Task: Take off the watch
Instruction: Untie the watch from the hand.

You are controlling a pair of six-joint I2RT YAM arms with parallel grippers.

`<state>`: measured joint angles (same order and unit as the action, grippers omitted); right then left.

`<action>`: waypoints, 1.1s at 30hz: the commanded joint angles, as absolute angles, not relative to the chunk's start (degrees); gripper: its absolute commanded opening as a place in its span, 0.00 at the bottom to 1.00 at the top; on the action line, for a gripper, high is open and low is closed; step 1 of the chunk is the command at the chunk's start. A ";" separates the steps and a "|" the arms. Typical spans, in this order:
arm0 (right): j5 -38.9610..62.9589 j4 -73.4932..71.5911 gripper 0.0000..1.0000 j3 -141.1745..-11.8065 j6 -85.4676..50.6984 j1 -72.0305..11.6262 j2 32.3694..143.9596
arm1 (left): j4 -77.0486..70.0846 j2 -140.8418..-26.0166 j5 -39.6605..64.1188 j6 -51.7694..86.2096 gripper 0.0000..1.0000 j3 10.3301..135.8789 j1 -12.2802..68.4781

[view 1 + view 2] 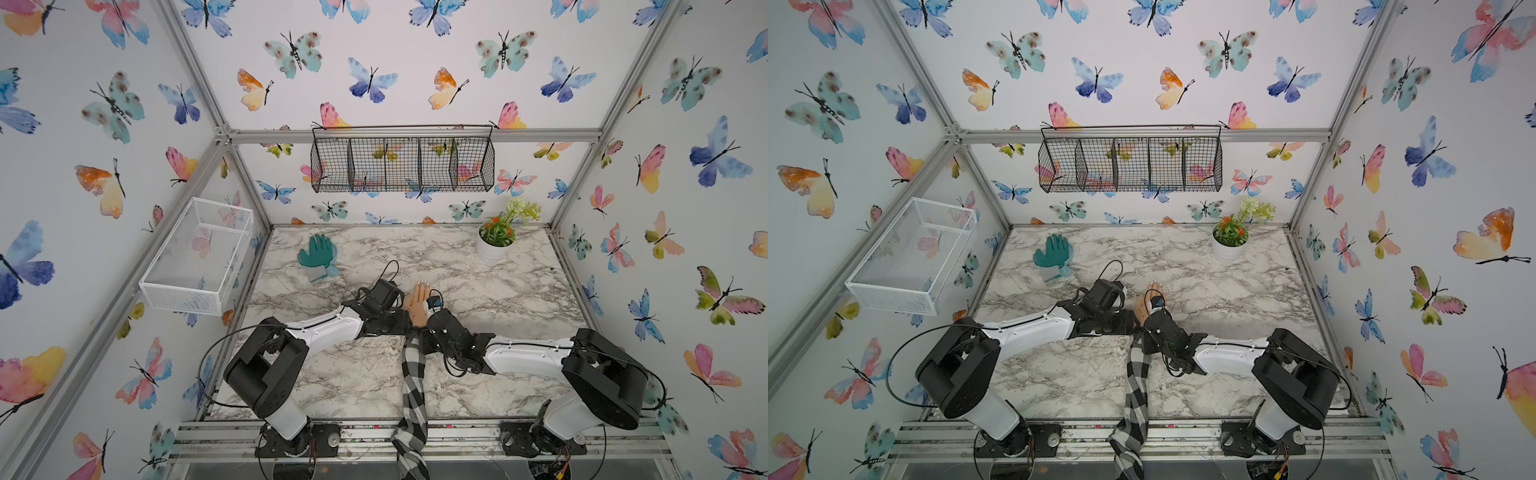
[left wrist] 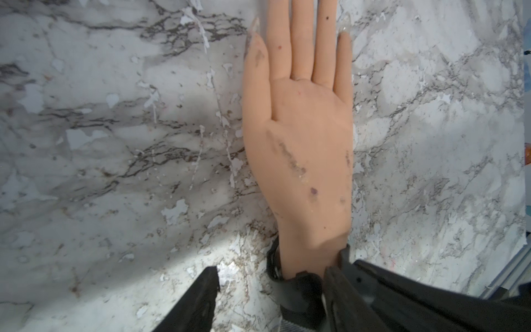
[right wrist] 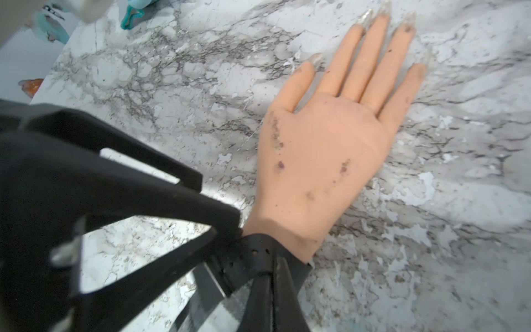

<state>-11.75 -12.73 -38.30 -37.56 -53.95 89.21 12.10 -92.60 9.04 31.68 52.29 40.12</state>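
Note:
A mannequin hand (image 1: 417, 303) lies palm up on the marble table, its arm in a black-and-white plaid sleeve (image 1: 413, 382). The watch (image 2: 298, 290) shows as a black strap around the wrist; its dial is hidden. My left gripper (image 2: 271, 273) straddles the wrist with its jaws apart. One finger (image 2: 342, 284) rests against the strap, and the other finger (image 2: 205, 296) stands off over bare table. My right gripper (image 3: 273, 273) comes from the other side, its fingers pressed together on the perforated strap (image 3: 255, 253). In both top views the two grippers cover the wrist.
A green glove (image 1: 318, 251) lies at the back left of the table (image 1: 498, 299). A white pot with a plant (image 1: 494, 243) stands at the back right. A white mesh basket (image 1: 199, 257) hangs on the left wall, and a black wire basket (image 1: 403, 164) on the back wall.

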 commanded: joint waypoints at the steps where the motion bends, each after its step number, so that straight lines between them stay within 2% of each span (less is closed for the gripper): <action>1: -12.54 -11.69 0.03 -35.89 -41.46 -50.54 88.83 | 18.37 -91.89 7.76 30.15 0.60 50.19 39.73; 14: 3.46 -24.54 0.02 -33.26 -39.41 -48.83 84.73 | 17.56 -90.39 9.09 29.92 0.60 51.60 39.28; 23: 3.04 -19.14 0.02 -35.52 -38.05 -48.79 88.15 | 14.12 -87.06 11.51 31.28 0.62 51.97 39.26; 33: 3.43 -19.43 0.02 -36.12 -38.17 -48.79 89.54 | 13.94 -90.58 13.32 31.94 0.64 58.86 40.12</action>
<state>2.37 -19.75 -35.09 -38.76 -48.80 88.23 14.09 -89.03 12.03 31.57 57.34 39.57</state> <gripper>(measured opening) 0.050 0.634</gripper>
